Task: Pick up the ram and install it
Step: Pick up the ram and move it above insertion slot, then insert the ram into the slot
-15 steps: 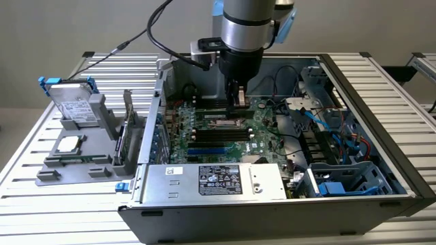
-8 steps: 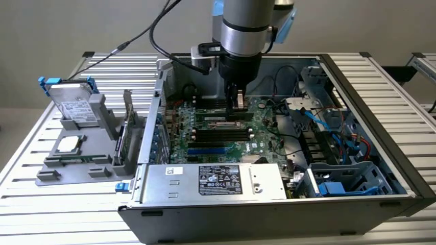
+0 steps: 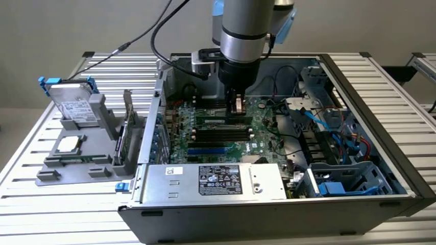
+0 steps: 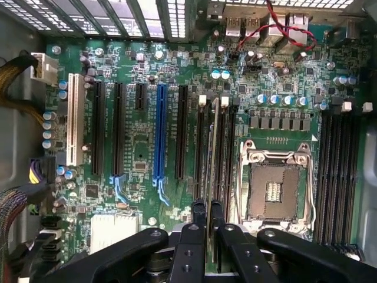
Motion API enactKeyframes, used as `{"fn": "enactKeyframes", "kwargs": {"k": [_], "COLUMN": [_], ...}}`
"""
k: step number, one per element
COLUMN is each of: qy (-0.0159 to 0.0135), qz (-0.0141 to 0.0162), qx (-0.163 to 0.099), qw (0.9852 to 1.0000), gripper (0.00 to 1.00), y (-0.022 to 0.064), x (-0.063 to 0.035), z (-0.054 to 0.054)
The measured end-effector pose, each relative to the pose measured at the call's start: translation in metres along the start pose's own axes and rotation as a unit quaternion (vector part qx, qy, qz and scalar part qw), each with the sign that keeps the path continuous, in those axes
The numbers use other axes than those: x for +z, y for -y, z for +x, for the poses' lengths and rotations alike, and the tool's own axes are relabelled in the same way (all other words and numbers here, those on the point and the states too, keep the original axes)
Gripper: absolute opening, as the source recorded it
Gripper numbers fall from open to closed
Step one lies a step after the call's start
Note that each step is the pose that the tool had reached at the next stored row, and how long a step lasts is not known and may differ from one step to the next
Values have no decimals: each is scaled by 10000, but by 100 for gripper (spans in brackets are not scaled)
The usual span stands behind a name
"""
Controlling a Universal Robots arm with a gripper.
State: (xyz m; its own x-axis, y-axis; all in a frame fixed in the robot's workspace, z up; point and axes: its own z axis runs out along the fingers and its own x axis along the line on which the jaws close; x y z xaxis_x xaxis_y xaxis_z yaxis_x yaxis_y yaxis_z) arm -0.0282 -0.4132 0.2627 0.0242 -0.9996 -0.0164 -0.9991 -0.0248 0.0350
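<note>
Fingers (image 4: 199, 212) clamped on ram (image 4: 213, 147), held edge-on along a black slot (image 4: 202, 147) beside the CPU socket (image 4: 275, 188), mid motherboard (image 4: 141, 153).

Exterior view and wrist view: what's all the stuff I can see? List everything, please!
table: one, silver slats, under everything
computer case: one, black and grey, open, on the table
motherboard: one, green, inside the case
power supply: one, silver box, at the case's near edge
processor socket: one, silver, empty, on the motherboard
holder: one, grey, on the table, exterior view's left
hard drive: one, silver with blue rails, standing in the holder
processor chip: one, silver square, lying on the holder
expansion card: one, green, upright in the holder
ram: one, pale edge, clamped above the black slots
arm: one, grey, reaching into the case
gripper: one, black, shut on the ram
</note>
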Motion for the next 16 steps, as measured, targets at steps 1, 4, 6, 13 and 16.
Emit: {"fn": "enactKeyframes", "kwargs": {"k": [1, 4, 6, 13, 16], "qy": [-1, -4, -8, -82, -121], "qz": [0, 1, 1, 0, -2], "qx": [19, 48, 51, 52, 36], "qw": [10000, 10000, 10000, 10000, 9999], "gripper": [14, 14, 14, 14, 14], "y": [1, 5, 12, 23, 18], "x": [17, 71, 109, 211, 243], "z": [-2, -12, -19, -76, -87]}}
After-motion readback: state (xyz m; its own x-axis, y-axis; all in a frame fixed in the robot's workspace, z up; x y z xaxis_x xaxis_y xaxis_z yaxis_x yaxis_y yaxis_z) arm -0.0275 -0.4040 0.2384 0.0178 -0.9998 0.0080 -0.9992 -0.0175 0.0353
